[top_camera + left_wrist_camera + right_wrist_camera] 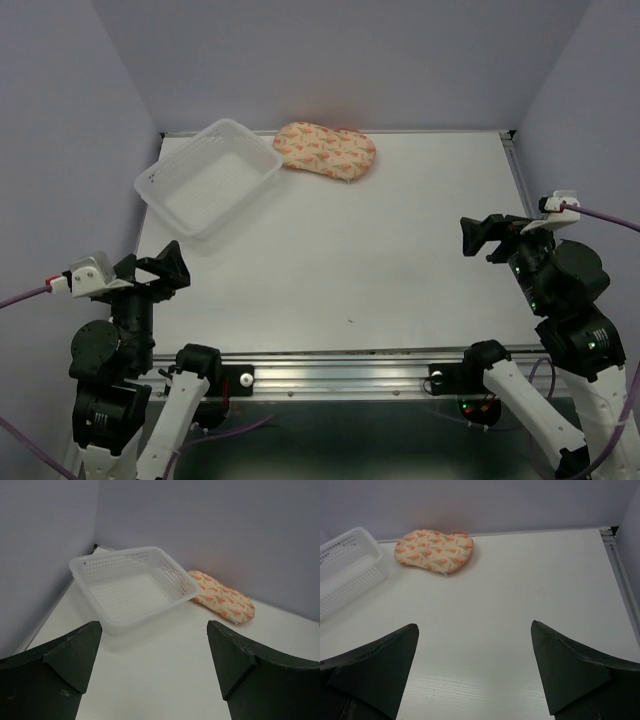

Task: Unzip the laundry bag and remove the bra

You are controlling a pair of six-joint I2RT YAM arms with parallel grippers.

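White table [400,250], lilac walls [350,60], laundry bag [325,151]

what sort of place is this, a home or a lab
Probably a robot lab test cell: a white table boxed in by lilac walls, two robot arms bolted to a metal rail, and two props, a white perforated plastic basket and a cream-peach printed pouch.

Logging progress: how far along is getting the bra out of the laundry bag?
Nothing done yet: the laundry bag looks closed, lying beside the basket, no bra visible. Nothing in hand: the left gripper and right gripper are open, away from it. Unzipping and removal remain.
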